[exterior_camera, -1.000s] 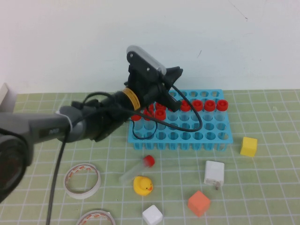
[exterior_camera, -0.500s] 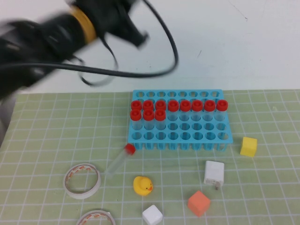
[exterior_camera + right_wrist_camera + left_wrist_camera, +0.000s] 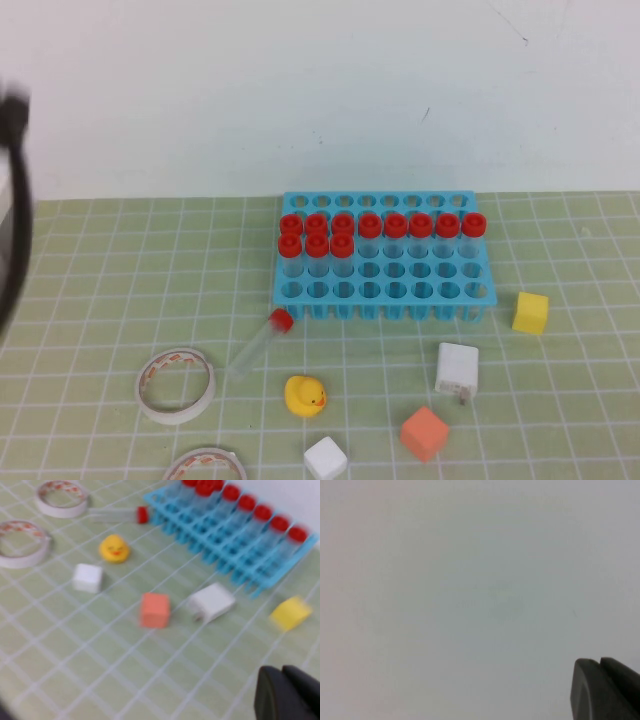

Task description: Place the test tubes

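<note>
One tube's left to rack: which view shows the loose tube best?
High view: the loose tube lies whole, beside the rack. Right wrist view shows it far off, right gripper shut over the mat. Left wrist view: none, left gripper shut, facing blank wall.

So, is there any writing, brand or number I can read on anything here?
No readable text anywhere.
Tape roll: reddish marks inside the ring, too blurred to read.
Left tool: shut, facing a blank wall, no label.
Right tool: shut, over the green mat, no label.
</note>
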